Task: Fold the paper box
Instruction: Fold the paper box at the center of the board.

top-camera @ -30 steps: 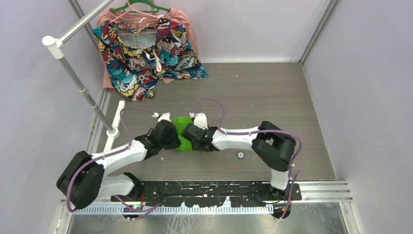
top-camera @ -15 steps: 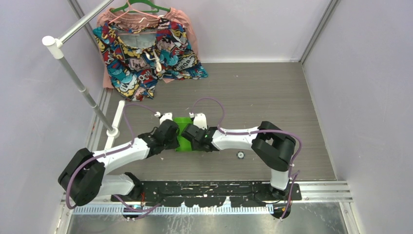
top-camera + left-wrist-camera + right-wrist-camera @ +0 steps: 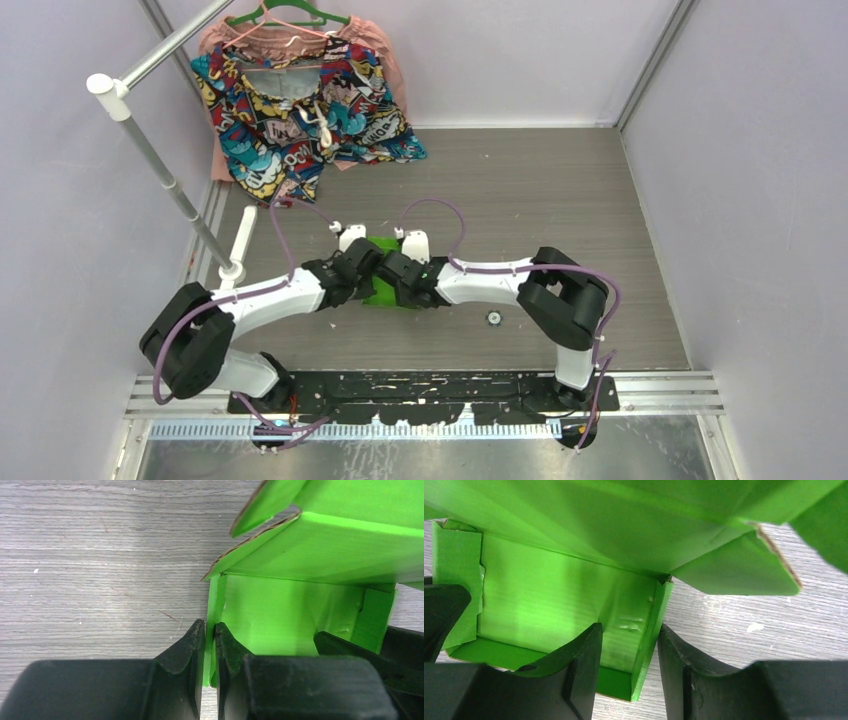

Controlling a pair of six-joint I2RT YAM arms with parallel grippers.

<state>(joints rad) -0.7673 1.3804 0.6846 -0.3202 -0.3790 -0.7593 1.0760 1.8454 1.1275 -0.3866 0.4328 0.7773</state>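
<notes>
Showing paper box (image 3: 382,293) half-folded on grey wood-grain table (image 3: 560,200), between both arms: lime-green thin card, brown raw cut edges, creased walls, flaps raised. Left gripper (image 3: 210,630) pinched tight on one thin side wall. Right gripper (image 3: 630,630) straddling opposite wall, fingers partly apart, unclamped. Comic-print shirt (image 3: 300,110) far back, lettering unreadable.

A side wall of the paper box (image 3: 549,600) is being straddled by the right end effector (image 3: 629,629), fingers held apart, above the grey counter (image 3: 734,630).
</notes>
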